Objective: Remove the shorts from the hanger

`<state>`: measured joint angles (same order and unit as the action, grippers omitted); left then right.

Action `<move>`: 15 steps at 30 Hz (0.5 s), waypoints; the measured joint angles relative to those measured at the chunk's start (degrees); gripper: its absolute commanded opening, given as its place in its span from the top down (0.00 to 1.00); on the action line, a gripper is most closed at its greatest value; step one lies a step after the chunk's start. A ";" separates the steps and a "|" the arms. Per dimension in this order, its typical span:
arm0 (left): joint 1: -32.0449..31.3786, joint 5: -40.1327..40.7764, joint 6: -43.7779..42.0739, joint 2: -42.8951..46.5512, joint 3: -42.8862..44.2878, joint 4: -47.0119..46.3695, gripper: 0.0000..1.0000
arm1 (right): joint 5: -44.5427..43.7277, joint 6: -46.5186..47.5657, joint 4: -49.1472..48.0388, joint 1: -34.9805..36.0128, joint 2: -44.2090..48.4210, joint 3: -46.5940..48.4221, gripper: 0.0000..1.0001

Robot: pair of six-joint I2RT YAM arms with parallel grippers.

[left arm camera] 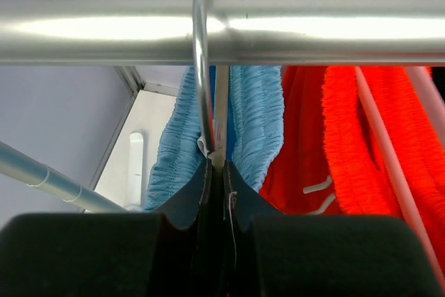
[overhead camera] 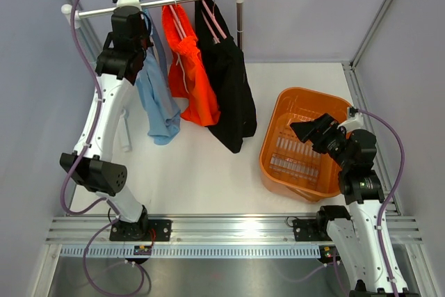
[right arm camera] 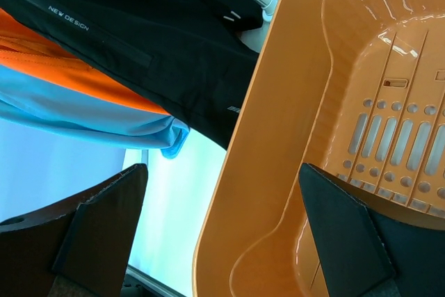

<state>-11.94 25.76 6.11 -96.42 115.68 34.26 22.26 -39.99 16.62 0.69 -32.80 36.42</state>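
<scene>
Three shorts hang from hangers on a silver rail (overhead camera: 174,1): light blue shorts (overhead camera: 158,102) on the left, orange shorts (overhead camera: 191,74) in the middle, black shorts (overhead camera: 229,88) on the right. My left gripper (overhead camera: 132,13) is up at the rail. In the left wrist view my left gripper (left arm camera: 217,168) is shut on the neck of the metal hanger hook (left arm camera: 200,81), between the bunched waistband of the light blue shorts (left arm camera: 254,102). The orange shorts (left arm camera: 361,102) hang just to the right. My right gripper (overhead camera: 300,130) hovers open over the basket's rim, holding nothing.
An orange plastic basket (overhead camera: 306,92) stands at the right on the white table, seen close in the right wrist view as the basket (right arm camera: 334,102). The rack's upright post (overhead camera: 240,22) stands behind the black shorts. Grey walls enclose the table on the left, back and right.
</scene>
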 measured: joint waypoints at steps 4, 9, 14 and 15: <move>-0.15 -0.68 0.02 2.43 0.04 0.07 1.00 | 0.11 0.13 -0.33 0.00 0.04 -0.13 0.01; -0.66 -0.70 0.26 4.96 0.26 0.57 1.00 | 1.01 0.17 -0.76 0.00 0.13 -0.13 0.01; -1.22 -0.72 1.33 8.13 -2.95 1.36 1.00 | 1.42 0.59 -0.85 0.00 0.15 -0.13 0.00; -1.33 -0.76 1.53 9.14 -4.39 1.57 1.00 | 1.40 0.74 -0.83 0.00 0.20 -0.13 0.00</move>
<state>-13.28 24.99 7.64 -87.29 111.28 35.83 23.66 -39.24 15.79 0.69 -32.60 36.29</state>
